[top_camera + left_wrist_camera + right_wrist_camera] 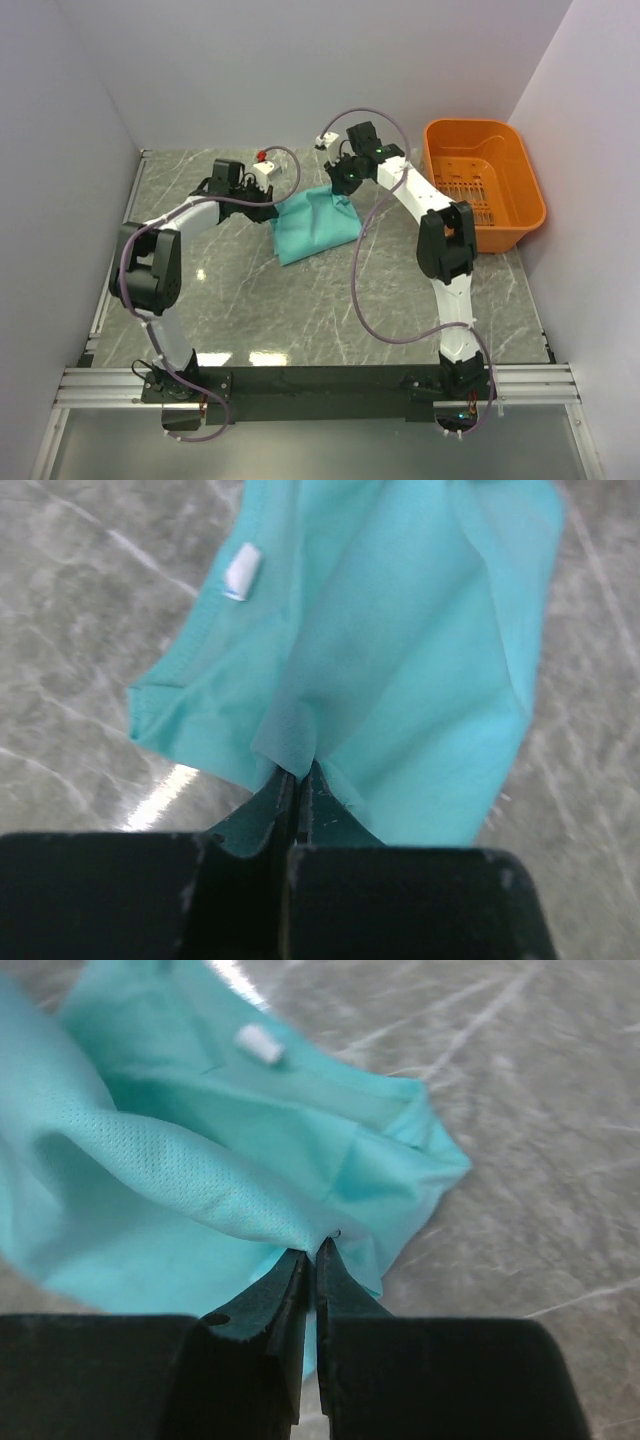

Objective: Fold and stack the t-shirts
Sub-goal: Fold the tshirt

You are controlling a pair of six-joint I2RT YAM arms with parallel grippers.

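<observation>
The soft, light t-shirt point(318, 228) is seen upper middle on the worktop point(300, 310), pinched at its top edge by the left tool point(297, 785) and right tool point(314, 1260). Corners are best gripped.

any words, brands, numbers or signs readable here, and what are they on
None can be read in any view.
White label on the t-shirt: too blurred and small, no print can be made out.
Basket: no markings show.
</observation>
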